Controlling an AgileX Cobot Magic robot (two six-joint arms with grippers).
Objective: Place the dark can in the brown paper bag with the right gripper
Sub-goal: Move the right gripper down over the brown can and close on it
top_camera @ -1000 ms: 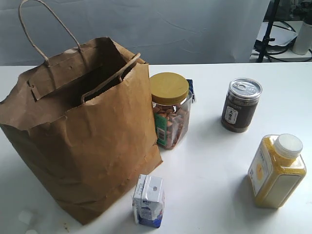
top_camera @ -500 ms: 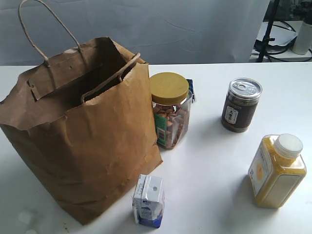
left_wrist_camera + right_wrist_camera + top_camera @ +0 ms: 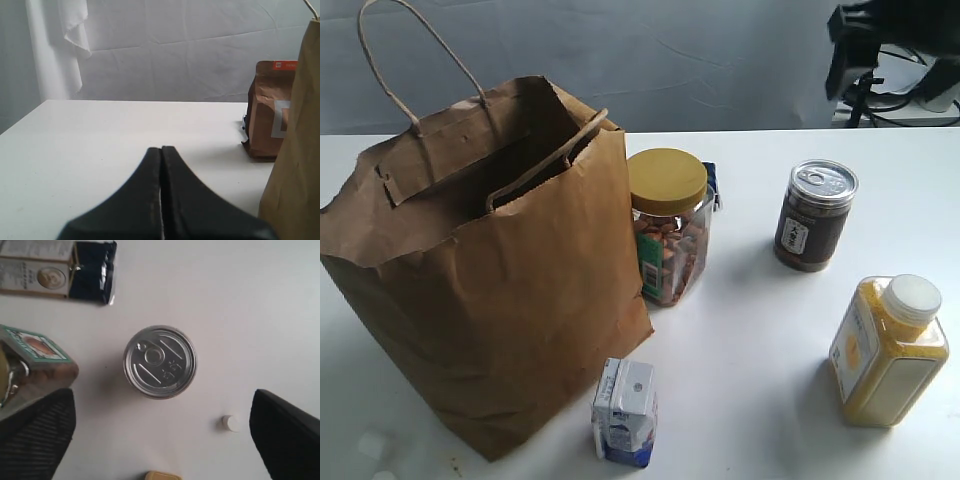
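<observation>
White tabletop runs back to a creased grey cloth backdrop. The dark can (image 3: 817, 215) stands upright on it, clear of everything else, to the right of the yellow-lidded nut jar (image 3: 667, 225) and farther back than the yellow bottle (image 3: 890, 350). The brown paper bag (image 3: 490, 300) stands open-mouthed on the left, just beside the jar. The right wrist view looks straight down on the can's silver top. The right gripper (image 3: 161, 401) is spread wide above it, one finger to either side, neither touching. The left gripper (image 3: 161, 150) has its fingers pressed together, near the bag's side.
</observation>
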